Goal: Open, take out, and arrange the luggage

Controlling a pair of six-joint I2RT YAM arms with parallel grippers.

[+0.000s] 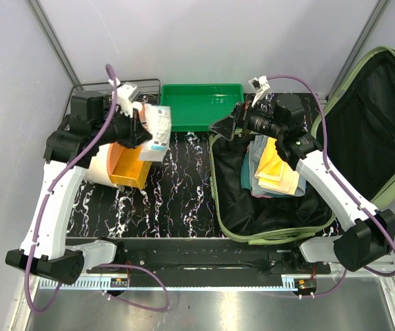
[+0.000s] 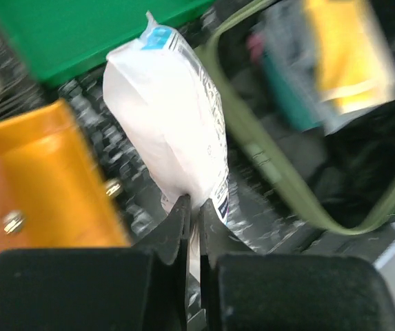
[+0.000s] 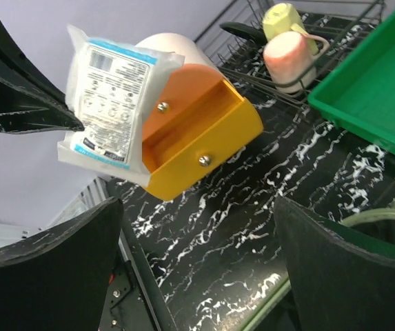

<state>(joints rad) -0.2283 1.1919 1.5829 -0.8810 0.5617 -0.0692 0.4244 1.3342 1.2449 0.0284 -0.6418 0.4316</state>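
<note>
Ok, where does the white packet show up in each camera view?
Top external: white packet left of centre, by the orange bin.
Left wrist: packet at centre, pinched in the left gripper; orange bin at left.
Right wrist: packet upper left, overlapping the orange bin.
Shared landmark: orange bin.

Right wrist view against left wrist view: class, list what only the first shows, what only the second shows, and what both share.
Only the right wrist view: a wire rack holding a pink cup and a pale yellow item, and a white roll. Only the left wrist view: a yellow folded cloth and a teal cloth, blurred, inside the luggage. Both: the white packet pinched in the left gripper, the orange box, the green tray, the black marbled table.
</note>
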